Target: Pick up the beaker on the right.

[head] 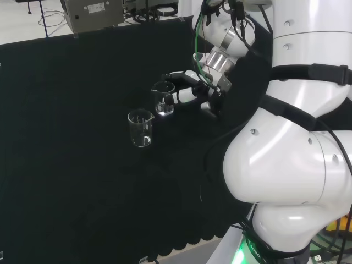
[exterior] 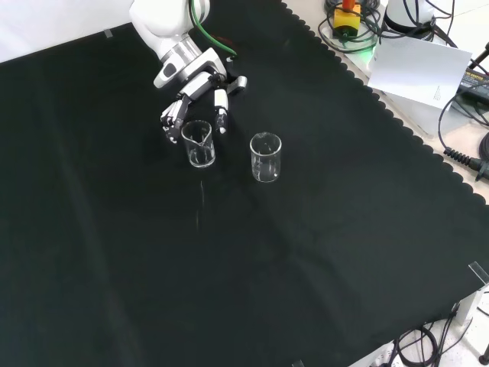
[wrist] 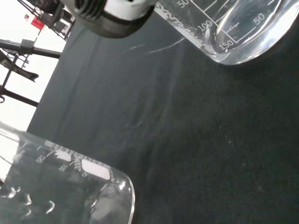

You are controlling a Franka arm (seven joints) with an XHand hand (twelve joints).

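Two clear beakers stand upright on the black worktop (exterior: 321, 260). The one hand (exterior: 200, 95) has its fingers (exterior: 221, 113) curled partway around the nearer beaker (exterior: 199, 143), though contact is hard to judge. The other beaker (exterior: 265, 157) stands apart, beyond its fingertips.

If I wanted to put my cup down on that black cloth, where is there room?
Most of the black cloth is bare: in the front view, everything below the two beakers, and the wide stretch at right up to the scalloped edge. It is crowded at the top, where the hand reaches around the left beaker, with the other beaker close beside.
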